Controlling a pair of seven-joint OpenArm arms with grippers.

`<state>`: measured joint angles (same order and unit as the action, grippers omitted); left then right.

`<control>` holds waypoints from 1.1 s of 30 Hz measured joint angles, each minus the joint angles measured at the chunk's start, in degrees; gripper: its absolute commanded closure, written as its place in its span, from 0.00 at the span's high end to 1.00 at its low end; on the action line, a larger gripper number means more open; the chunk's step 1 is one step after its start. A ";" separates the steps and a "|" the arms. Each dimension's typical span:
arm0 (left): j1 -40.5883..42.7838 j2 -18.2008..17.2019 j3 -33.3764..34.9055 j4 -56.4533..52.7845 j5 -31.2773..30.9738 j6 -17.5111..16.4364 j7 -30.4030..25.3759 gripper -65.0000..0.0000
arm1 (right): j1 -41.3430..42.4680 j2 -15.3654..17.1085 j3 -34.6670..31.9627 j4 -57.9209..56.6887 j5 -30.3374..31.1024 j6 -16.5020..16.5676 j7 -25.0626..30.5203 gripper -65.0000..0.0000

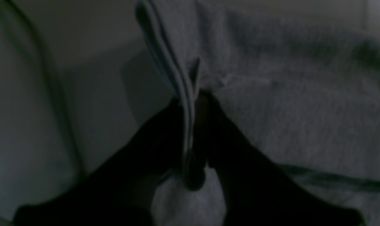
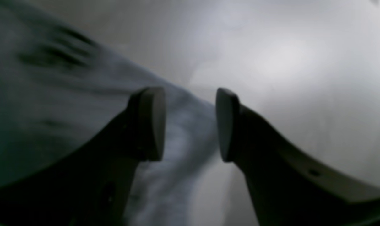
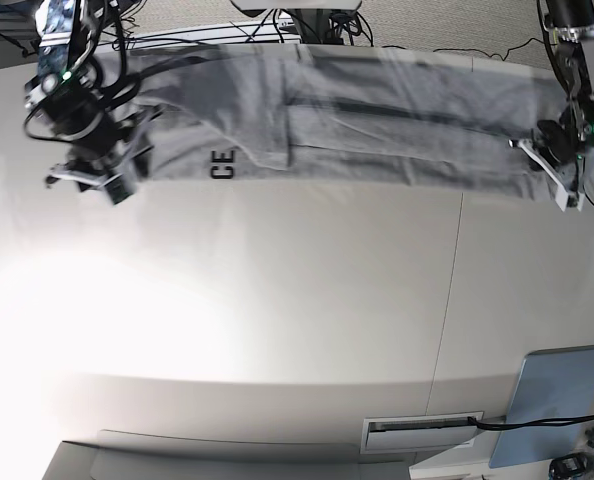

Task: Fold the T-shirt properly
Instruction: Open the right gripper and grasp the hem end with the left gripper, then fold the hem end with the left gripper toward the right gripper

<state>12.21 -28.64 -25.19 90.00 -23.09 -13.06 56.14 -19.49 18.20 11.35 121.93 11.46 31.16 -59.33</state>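
Left wrist view shows my left gripper [image 1: 193, 125] pinched onto a folded hem edge of the T-shirt [image 1: 287, 103] — layers caught together, I judge, so they lift as 1. The shirt lies stretched along the far edge of the table [image 3: 307, 300]. My right gripper [image 2: 190, 125] hangs half open over its other end, gripping nothing — probably poised for the matching corner.

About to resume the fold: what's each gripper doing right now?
Left gripper: shut on the T-shirt edge.
Right gripper: open, holding nothing.
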 measured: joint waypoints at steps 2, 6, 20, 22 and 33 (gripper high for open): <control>-0.55 -0.52 0.00 0.11 0.63 -0.02 1.62 0.00 | 1.25 0.02 2.97 -2.78 0.92 -0.17 0.15 0.40; -0.04 -1.46 -0.02 5.29 1.01 0.13 9.11 0.00 | 1.77 0.35 6.91 -5.05 5.44 0.70 -0.15 0.40; 14.47 2.71 -0.09 32.02 -22.62 -3.28 8.81 0.00 | 1.84 1.60 7.43 -5.05 7.26 0.98 -0.17 0.40; 14.60 4.83 -0.04 32.20 -24.79 -3.65 8.96 0.00 | 1.84 1.62 7.45 -5.05 7.23 0.98 -0.20 0.40; 11.04 12.74 16.94 31.78 -18.05 -0.55 5.64 0.00 | 1.84 1.60 7.43 -5.05 7.28 1.01 -0.13 0.40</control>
<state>23.24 -15.90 -8.25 121.78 -41.15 -13.61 61.78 -17.65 19.79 18.79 116.88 18.74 32.16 -59.46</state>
